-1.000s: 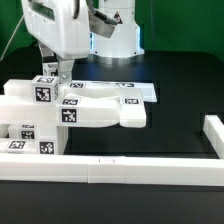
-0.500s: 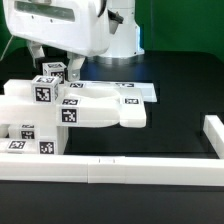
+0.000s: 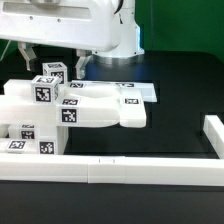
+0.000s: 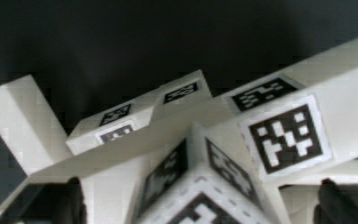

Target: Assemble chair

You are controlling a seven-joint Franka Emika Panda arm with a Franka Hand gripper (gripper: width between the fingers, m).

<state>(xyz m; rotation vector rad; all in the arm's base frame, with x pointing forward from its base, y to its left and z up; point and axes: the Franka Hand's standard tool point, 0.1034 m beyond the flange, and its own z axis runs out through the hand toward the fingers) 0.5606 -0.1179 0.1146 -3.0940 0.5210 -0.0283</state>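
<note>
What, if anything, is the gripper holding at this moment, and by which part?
Nothing is held. The gripper hangs open above the chair parts, one finger on each side of a small tagged cube without closing on it.

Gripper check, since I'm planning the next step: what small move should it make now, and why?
Probably a turn, to square the fingers with the cube's sides. The gripper hangs open with its fingers either side of the small tagged cube atop the stacked chair parts, low enough but not yet squared to it.
</note>
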